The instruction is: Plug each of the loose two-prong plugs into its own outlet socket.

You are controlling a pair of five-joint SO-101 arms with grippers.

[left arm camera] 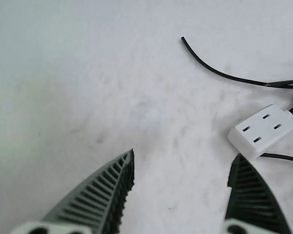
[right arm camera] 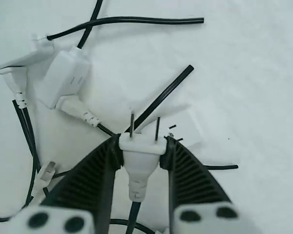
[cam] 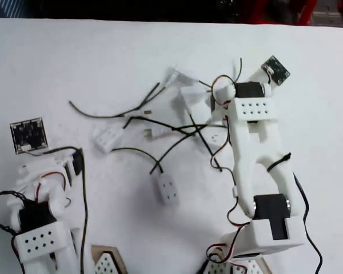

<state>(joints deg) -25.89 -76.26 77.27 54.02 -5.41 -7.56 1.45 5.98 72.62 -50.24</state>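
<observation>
My right gripper is shut on a white two-prong plug, prongs pointing away from the wrist and over a white outlet socket on the table. In the high view this gripper is at the cable tangle, near that socket. Another loose plug lies mid-table, also seen beside the right fingers. My left gripper is open over bare table, with a white outlet just beyond one fingertip. That outlet and a second one lie between the arms.
A white outlet block with a lead coming out of it lies beyond the held plug, beside another white piece. Black cables cross the middle of the table. A loose cable end lies ahead of the left gripper.
</observation>
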